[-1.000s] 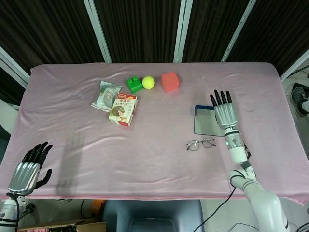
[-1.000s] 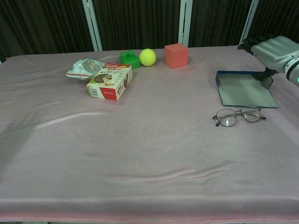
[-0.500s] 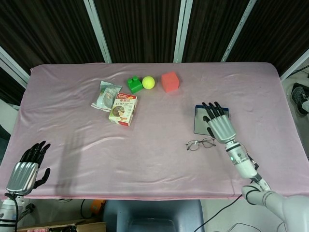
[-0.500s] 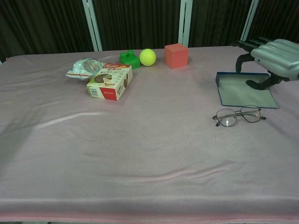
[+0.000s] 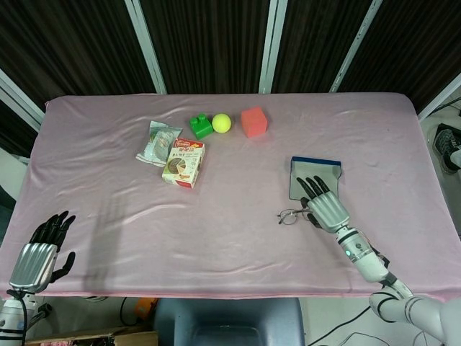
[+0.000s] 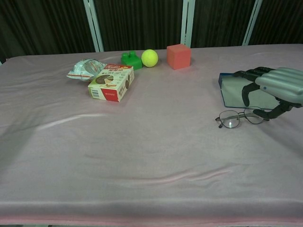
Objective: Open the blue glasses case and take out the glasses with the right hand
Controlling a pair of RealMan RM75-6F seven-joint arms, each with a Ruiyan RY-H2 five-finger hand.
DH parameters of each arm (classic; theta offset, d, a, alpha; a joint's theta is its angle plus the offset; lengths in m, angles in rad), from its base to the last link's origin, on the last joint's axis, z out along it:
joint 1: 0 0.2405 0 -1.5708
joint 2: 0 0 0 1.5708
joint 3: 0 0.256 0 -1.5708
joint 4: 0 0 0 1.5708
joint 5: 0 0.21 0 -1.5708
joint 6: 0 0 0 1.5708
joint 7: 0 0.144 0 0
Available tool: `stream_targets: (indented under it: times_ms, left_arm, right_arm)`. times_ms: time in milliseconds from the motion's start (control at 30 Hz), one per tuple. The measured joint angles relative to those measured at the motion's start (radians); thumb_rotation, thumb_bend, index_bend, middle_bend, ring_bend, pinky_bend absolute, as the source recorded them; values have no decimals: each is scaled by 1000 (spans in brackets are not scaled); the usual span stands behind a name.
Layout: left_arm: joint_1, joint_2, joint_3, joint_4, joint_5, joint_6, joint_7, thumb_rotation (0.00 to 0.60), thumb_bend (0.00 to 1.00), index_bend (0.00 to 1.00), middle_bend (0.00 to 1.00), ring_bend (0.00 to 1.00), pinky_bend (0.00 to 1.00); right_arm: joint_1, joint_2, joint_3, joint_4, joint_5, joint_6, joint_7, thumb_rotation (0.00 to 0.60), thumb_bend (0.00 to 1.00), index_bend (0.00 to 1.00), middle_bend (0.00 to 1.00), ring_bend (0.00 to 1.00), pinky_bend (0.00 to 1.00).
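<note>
— How far along are you?

— The blue glasses case point(image 5: 315, 173) lies flat on the desk point(image 5: 230, 238), apparently opened out, and the glasses point(image 6: 241, 117) are still outside it, on the cloth just in front of its near edge. So I judge the job barely begun; what remains is the grasp and everything after it.

— Is your right hand point(image 6: 277, 87) holding them?

— No. It hovers over the right lens with its fingers point(image 6: 246, 90) curled downward but apart, grasping nothing. The left hand point(image 5: 39, 252) hangs released at the near-left corner.

— What changed?

— A second ago my right hand was beyond the case; it has drawn back toward me, over the glasses. Nothing else moved.
</note>
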Motion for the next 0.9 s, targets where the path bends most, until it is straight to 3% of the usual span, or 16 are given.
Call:
stream_targets:
  times_ms: [900]
  left_arm:
    - [2,4,-2,0,-1,3,-1,600,422,0,0,1,138]
  right_arm:
    - [22,-85,9,106,-6,-35,48,600,516,689,61,6,0]
